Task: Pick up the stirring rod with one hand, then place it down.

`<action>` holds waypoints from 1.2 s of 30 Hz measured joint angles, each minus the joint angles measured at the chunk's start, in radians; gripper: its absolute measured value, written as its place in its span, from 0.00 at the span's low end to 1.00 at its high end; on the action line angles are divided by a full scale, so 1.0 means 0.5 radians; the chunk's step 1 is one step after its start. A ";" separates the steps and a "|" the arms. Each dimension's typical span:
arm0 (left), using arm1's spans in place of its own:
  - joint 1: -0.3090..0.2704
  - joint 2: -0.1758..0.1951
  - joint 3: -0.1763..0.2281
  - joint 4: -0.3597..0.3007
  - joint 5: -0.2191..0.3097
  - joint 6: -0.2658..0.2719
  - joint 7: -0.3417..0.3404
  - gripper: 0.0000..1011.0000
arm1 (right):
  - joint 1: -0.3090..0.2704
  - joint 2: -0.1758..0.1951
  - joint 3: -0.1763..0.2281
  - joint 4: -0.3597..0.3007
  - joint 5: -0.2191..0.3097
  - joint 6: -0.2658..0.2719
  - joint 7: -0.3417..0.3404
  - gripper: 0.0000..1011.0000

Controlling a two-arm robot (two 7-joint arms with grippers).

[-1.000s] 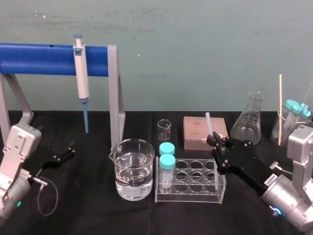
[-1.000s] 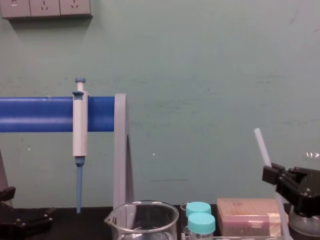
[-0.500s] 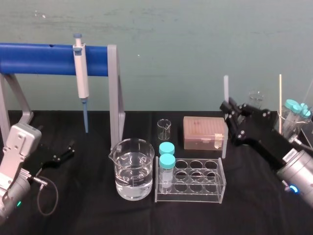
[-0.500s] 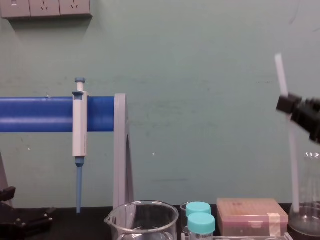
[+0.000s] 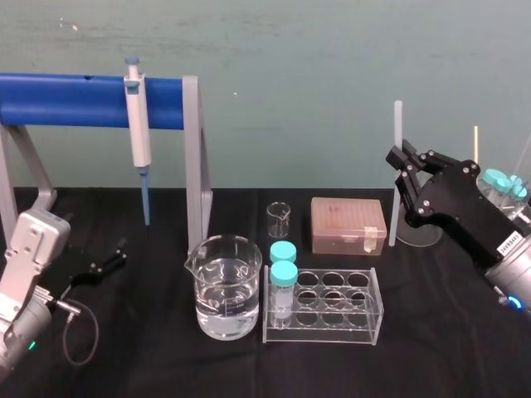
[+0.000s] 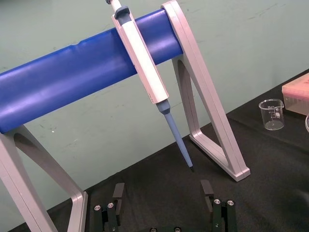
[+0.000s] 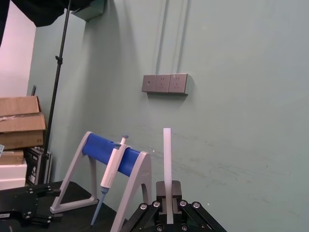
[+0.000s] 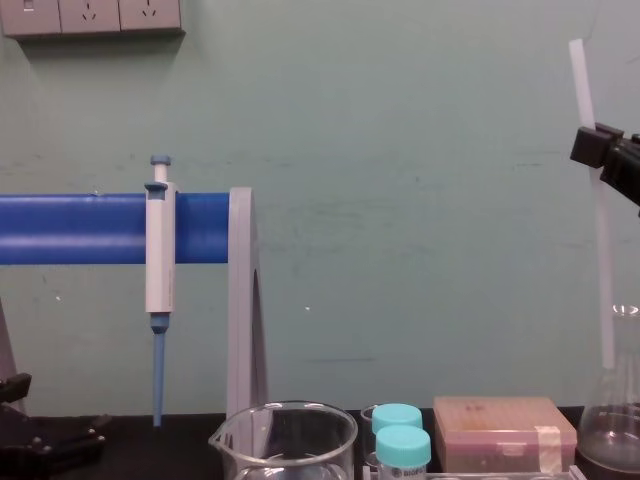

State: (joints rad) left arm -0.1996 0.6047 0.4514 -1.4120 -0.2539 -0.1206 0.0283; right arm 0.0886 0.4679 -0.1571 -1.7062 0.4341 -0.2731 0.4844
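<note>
The stirring rod is a thin translucent white stick, held nearly upright above the table at the right, its lower end beside the pink box. My right gripper is shut on its upper half. In the chest view the rod rises past the black fingers over the glass flask. From the right wrist, the rod stands up out of the right gripper. My left gripper rests on the cloth at the far left, and in its wrist view the left gripper is open with nothing in it.
A white-and-blue pipette hangs on the blue-barred stand. A water beaker, a tube rack with two teal-capped tubes, a small beaker and a pink box fill the middle. More capped tubes stand at the far right.
My right gripper has carried the rod up and to the right, from over the tube rack to high beside the flask. The rod has turned nearly upright. The left arm has stayed still.
</note>
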 joint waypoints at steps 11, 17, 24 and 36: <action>0.000 0.000 0.000 0.000 0.000 0.000 0.000 0.99 | 0.020 -0.010 -0.018 0.031 -0.012 0.013 0.004 0.06; 0.000 0.000 0.000 0.000 0.000 0.000 0.000 0.99 | 0.019 -0.012 -0.025 0.035 -0.012 0.015 0.007 0.06; 0.000 0.000 0.000 0.000 0.000 0.000 0.000 0.99 | 0.010 -0.011 -0.027 0.032 -0.013 0.018 0.007 0.06; 0.000 0.000 0.000 0.000 0.000 0.000 0.000 0.99 | -0.011 -0.005 -0.024 0.021 -0.012 0.020 0.006 0.06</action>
State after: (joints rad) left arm -0.1995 0.6047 0.4514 -1.4120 -0.2539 -0.1205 0.0283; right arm 0.0834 0.4656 -0.1690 -1.6955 0.4280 -0.2632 0.4875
